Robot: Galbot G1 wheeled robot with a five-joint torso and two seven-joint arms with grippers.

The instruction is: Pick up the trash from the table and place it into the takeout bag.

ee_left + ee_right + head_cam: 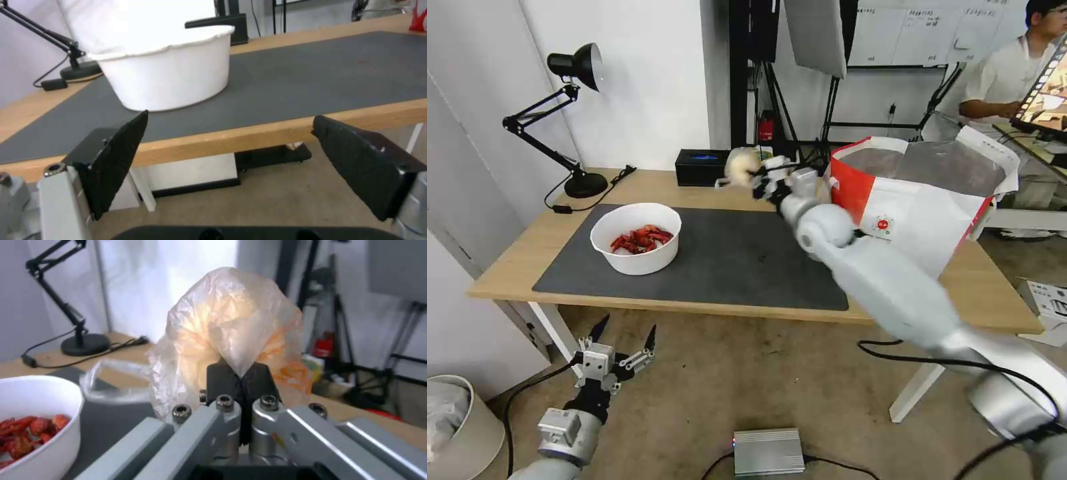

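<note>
Right gripper pinched tight on small plastic bag, held above table; takeout bag just to my right. Left gripper wide open, parked below table edge.

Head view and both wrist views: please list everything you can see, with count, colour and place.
bowl: one, white, red crayfish shells inside, on the mat's left part
small plastic bag: one, clear with orange stains, held above the table's rear
takeout bag: one, white with red sides, foil lining, on the table's right end
mat: one, dark grey, on the table
table: one, light wood, white legs
desk lamp: one, black, rear left corner
black box: one, at the rear edge
right tool: shut on the small plastic bag
left tool: open, low before the table's front edge
</note>
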